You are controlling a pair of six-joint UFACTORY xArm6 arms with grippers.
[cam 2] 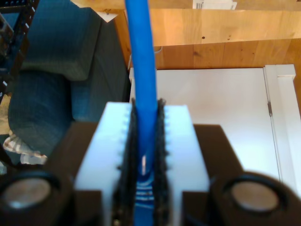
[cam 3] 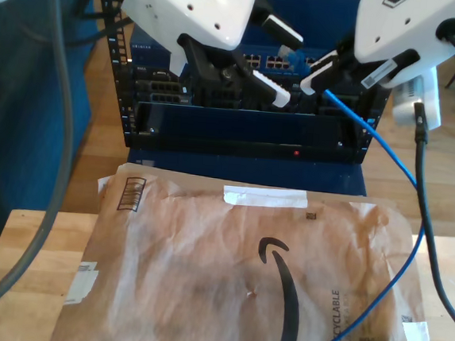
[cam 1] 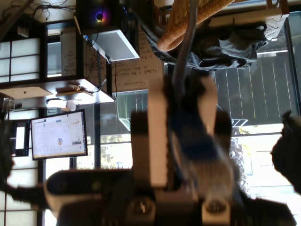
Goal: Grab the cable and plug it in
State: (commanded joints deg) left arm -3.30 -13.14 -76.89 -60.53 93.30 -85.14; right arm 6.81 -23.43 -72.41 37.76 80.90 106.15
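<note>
My second gripper [cam 2: 145,106] is seen in the second wrist view closed tight on the cable [cam 2: 141,56], with the ribbed pads [cam 2: 126,141] pressed against both sides of it. The bright-blue line runs straight out past the fingertips. In the exterior view this gripper [cam 3: 321,81] hangs from the white arm in the upper right of the frame, angled down toward the frame's left. It is held just in front of the dark equipment rack [cam 3: 247,132].

From these jaws the cable [cam 3: 388,153] slopes down to the exterior view's right. It then curves back across the brown paper mailer [cam 3: 203,264] and leaves the frame at the bottom edge. The mailer lies on the wooden table [cam 3: 21,248].

My first gripper [cam 3: 283,64] is carried by the white arm in the upper left of the exterior view. It is angled toward the frame's right, close to my second gripper. Its fingers are seen standing apart, with a short blue stretch of the cable between them.

In the first wrist view my first gripper [cam 1: 183,94] appears blurred, with the blue cable [cam 1: 190,136] lying between its white fingers [cam 1: 157,132]. The pads do not press on it yet. A lit monitor [cam 1: 59,134] is visible behind.

A thick black hose [cam 3: 426,228] hangs along the right edge of the exterior view.
</note>
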